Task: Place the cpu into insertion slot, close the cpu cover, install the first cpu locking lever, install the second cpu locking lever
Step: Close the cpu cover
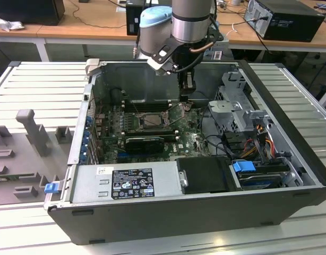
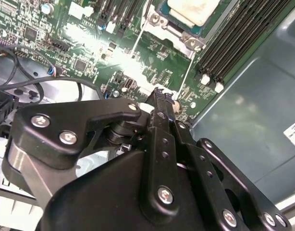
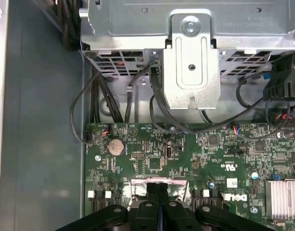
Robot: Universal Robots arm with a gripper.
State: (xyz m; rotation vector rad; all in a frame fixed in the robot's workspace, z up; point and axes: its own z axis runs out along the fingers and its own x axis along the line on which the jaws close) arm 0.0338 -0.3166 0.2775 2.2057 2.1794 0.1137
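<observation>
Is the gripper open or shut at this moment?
Shut. In the first wrist view the gripper has its two fingers pressed together, with no gap and nothing between them.

The open computer case (image 1: 179, 215) lies on the slatted desk (image 1: 41, 85) with its green circuit board (image 1: 187, 139) facing up. The arm (image 1: 192, 21) reaches down into the case. Its pincer (image 1: 187, 89) hangs over the board, just beside the insertion slot (image 1: 152, 120), toward the exterior view's right.
</observation>
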